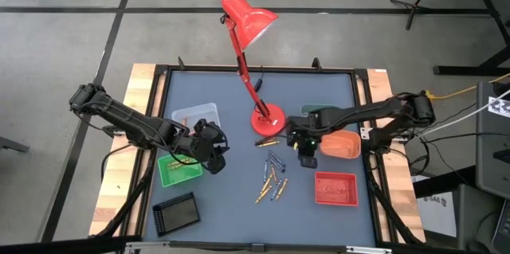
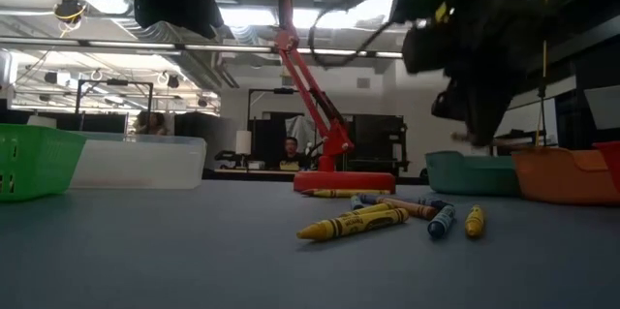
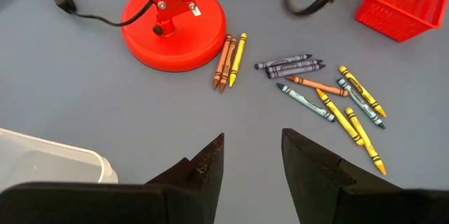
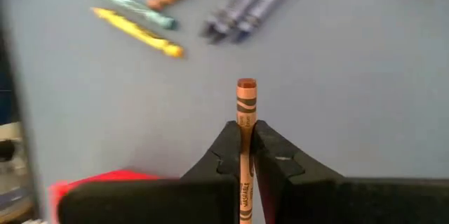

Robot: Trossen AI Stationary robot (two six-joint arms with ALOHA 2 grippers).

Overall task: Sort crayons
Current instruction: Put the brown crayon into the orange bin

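A: Right wrist view settles it: the right gripper (image 4: 245, 140) has its fingers pinched on an orange crayon (image 4: 245, 112), the stick standing between the pads with its tip poking out past them.

B: And from above, where is that arm?

A: Above the table near the lamp base (image 1: 268, 120), at about five o'clock from it, just beside the orange tray (image 1: 344, 144). The loose crayons (image 1: 272, 177) lie at about six o'clock from the lamp base, with three more (image 1: 266, 140) close against the base itself.

B: The left arm?

A: The left gripper (image 3: 251, 157) hangs just right of the green tray (image 1: 177, 170) at about nine o'clock from the pile, fingers spread with nothing between them.

B: What worries you from here?

A: The grip, I think. A thin round stick held by so little could pivot or slide out while the arm moves, and drop onto the table short of a tray. If it lets go too high over the orange tray, the crayon may bounce off the rim. A low swing could also clip the lamp.
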